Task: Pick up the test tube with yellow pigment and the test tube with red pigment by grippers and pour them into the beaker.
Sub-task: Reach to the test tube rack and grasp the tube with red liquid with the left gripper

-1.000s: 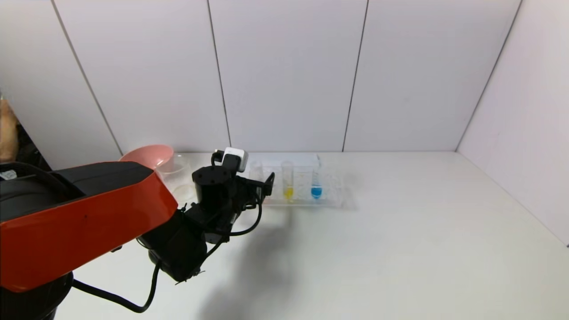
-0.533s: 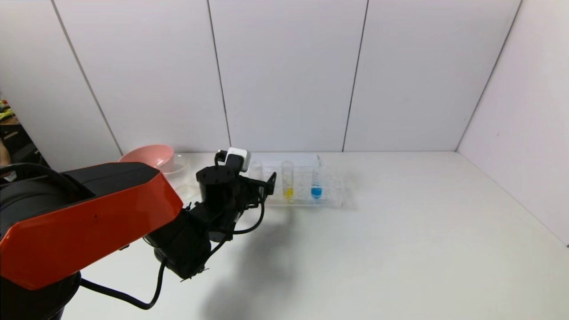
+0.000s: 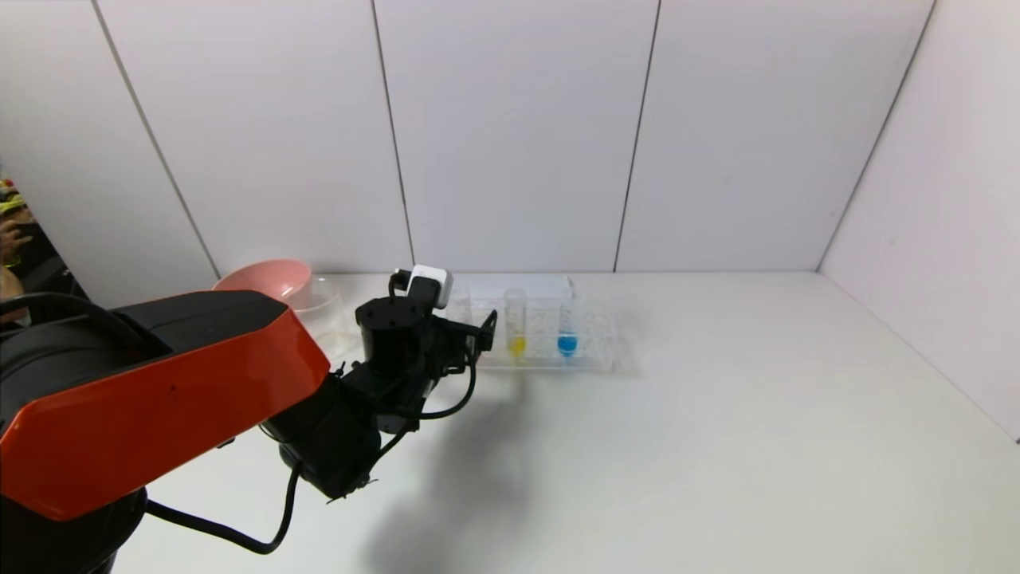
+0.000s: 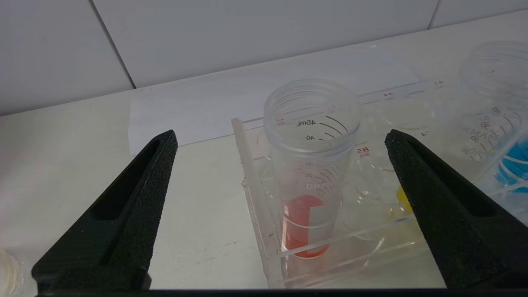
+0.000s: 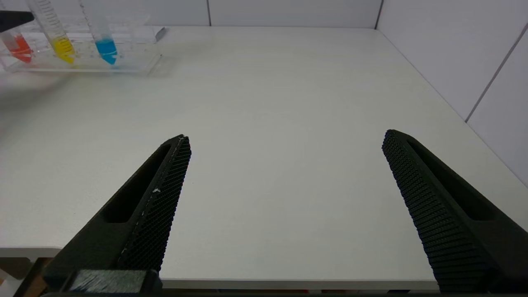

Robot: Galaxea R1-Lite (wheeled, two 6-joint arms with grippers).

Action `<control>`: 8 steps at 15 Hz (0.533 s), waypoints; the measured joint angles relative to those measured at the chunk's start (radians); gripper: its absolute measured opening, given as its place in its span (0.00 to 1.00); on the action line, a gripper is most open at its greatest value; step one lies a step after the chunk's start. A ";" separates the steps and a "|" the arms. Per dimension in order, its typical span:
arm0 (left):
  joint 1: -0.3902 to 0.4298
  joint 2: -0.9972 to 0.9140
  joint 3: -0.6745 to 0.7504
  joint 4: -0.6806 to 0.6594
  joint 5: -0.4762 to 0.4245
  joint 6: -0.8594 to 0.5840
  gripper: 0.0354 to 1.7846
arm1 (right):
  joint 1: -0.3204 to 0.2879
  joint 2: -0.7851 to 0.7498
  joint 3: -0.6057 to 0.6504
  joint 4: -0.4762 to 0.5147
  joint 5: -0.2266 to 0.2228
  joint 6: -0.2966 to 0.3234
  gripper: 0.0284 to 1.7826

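The test tube with red pigment (image 4: 308,173) stands in the end slot of the clear rack (image 4: 251,173), between the fingers of my left gripper (image 4: 280,136), which is open and not touching it. In the head view the left gripper (image 3: 480,328) hides this tube. The test tube with yellow pigment (image 3: 516,325) stands in the rack two slots to the right, and in the left wrist view (image 4: 401,197) a finger partly covers it. The clear beaker (image 3: 320,312) stands left of the rack, behind my left arm. My right gripper (image 5: 285,136) is open and empty over the table's near edge.
A blue-liquid tube (image 3: 567,328) stands in the rack right of the yellow one. A pink bowl (image 3: 267,279) sits at the back left by the beaker. White paper (image 4: 185,111) lies behind the rack. Walls close off the back and right.
My left gripper has hardly moved, still around the rack's end tube. The tubes have not moved.
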 joint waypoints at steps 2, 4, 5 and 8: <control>0.000 0.000 -0.001 0.000 0.000 -0.001 0.99 | 0.000 0.000 0.000 0.000 0.000 0.000 0.95; 0.000 0.000 -0.001 0.000 -0.001 0.000 0.99 | 0.000 0.000 0.000 0.000 0.000 0.000 0.95; 0.000 0.000 -0.001 0.000 -0.001 -0.001 0.99 | 0.000 0.000 0.000 0.000 0.000 0.000 0.95; 0.000 0.000 -0.001 -0.001 0.001 -0.001 0.99 | 0.000 0.000 0.000 0.000 0.000 0.000 0.95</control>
